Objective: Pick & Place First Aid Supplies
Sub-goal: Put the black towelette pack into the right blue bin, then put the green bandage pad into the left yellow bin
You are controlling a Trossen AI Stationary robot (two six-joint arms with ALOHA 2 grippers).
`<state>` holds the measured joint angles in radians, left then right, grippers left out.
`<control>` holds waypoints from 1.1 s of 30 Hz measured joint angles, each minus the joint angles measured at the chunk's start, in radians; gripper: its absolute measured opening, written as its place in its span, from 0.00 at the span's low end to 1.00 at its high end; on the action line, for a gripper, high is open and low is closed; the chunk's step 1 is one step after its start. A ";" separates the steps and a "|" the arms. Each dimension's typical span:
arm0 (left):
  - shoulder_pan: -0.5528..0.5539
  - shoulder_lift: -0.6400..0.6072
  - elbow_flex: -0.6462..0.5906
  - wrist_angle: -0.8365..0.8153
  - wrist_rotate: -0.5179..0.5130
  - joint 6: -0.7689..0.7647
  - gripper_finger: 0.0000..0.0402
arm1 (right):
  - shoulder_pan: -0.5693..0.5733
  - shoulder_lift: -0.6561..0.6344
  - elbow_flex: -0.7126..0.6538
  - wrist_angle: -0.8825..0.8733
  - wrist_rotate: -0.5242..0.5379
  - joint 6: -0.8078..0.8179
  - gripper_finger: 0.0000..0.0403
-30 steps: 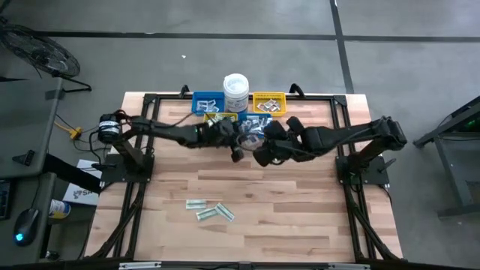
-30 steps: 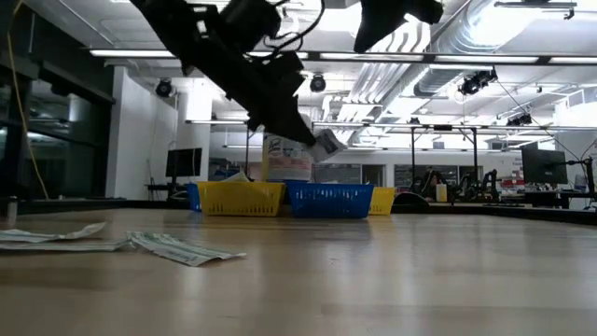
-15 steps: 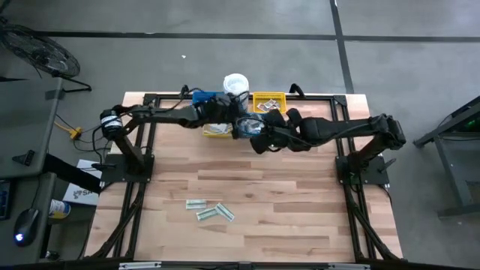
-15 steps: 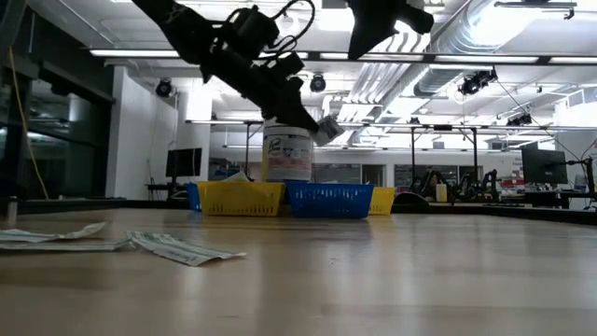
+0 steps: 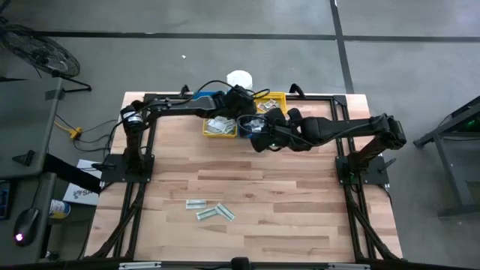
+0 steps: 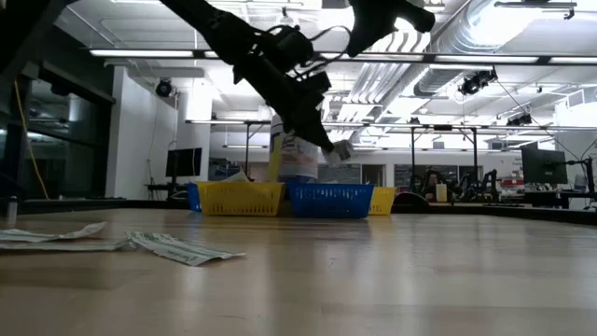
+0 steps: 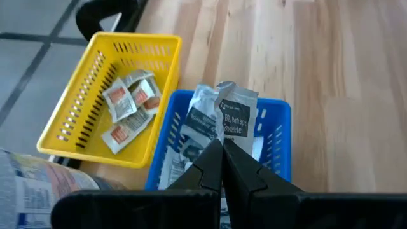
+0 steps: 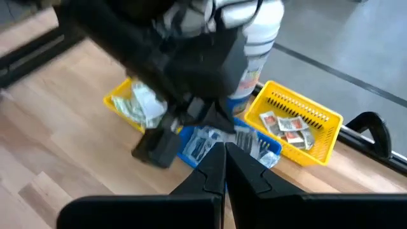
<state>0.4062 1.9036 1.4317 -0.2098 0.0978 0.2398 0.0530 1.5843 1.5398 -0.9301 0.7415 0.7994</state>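
My left gripper (image 7: 222,143) is over the blue bin (image 7: 280,145) at the table's far edge, shut on a white square packet with dark print (image 7: 236,114). The low view shows that packet (image 6: 341,150) above the blue bin (image 6: 326,199). Other white packets lie in this bin. My right gripper (image 8: 224,151) is shut on nothing and hovers just on the near side of the bins (image 5: 259,141). Several green-and-white strips (image 5: 210,210) lie flat on the table's near half. My left gripper pinches the white packet by its lower edge (image 7: 224,135) between the two fingertips. The fingers slant down from above toward the blue bin. The packet is lifted clear and sticks out past the fingertips, crumpled, over the bin's opening.
A yellow bin (image 7: 82,108) beside the blue one holds red-and-white packets. Another yellow bin (image 5: 220,127) holds green strips. A white lidded tub (image 5: 238,77) stands behind the bins. The two arms are close together above the bins. Bare wood lies around the strips.
My left gripper has carried the white packet toward the table's far edge, first up, then down, and now stands over the blue bin, still shut on it. My right gripper has drawn a little toward the far edge and stays shut.
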 joint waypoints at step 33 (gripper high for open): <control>-0.053 -0.009 0.041 -0.195 -0.078 -0.050 0.33 | 0.018 -0.068 0.000 0.007 0.035 -0.026 0.00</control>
<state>0.3531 1.8942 1.4727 -0.4046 0.0199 0.1901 0.0713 1.5166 1.5398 -0.9226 0.7769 0.7734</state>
